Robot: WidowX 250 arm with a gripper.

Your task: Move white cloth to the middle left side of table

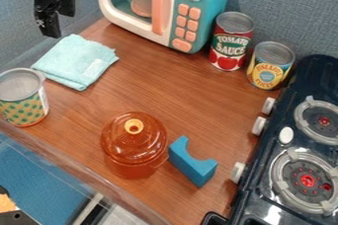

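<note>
- you've got the gripper (pixel 59 24) up at the upper left, right above the cloth's far corner, and its jaws stand apart with nothing between them.
- there's your cloth (pixel 78 61), pale turquoise here, folded and lying flat on the left part of the wooden table (pixel 185 93).
- watch the dotted can (pixel 23 98), upright just beside the cloth's near left corner; you can't tell whether they touch.
- behind and to the right, you have the toy microwave (pixel 135 24) near the cloth.
- nearer you in the picture stands the amber lidded pot (pixel 134 142), with the blue block (pixel 191 161) close on its right.
- over right, you see the red can (pixel 231 41) and yellow can (pixel 271 66), upright, then the stove (pixel 264 179) along the table's right side.
</note>
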